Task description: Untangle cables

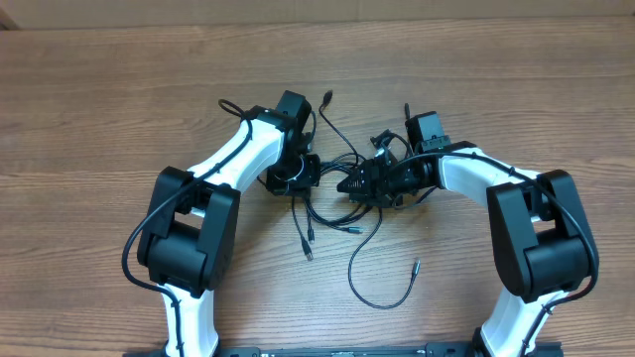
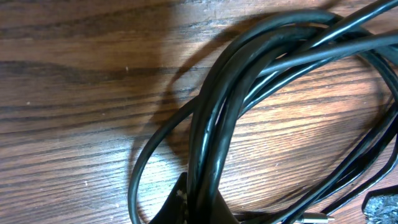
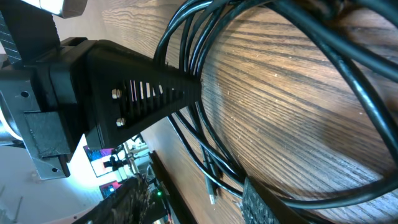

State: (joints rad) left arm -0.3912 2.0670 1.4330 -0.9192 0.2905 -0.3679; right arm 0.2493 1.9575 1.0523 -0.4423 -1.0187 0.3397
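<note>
We see the left gripper [image 3: 186, 87] pressed together on a bunch of the cables [image 2: 214, 118], pinching them tight. The rest of the cables lie in a messy heap on the wooden table [image 1: 99, 99], just to the right of the left gripper. A few loose ends trail away from it toward the robot. The right gripper [image 1: 352, 186] sits close on the right of the left gripper. Its fingers [image 3: 255, 202] are spread apart, and some cables run between them.

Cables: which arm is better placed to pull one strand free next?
Probably the right. The left gripper is shut on the cables, anchoring them; the right gripper is open at the tangle, free to take one strand.
</note>
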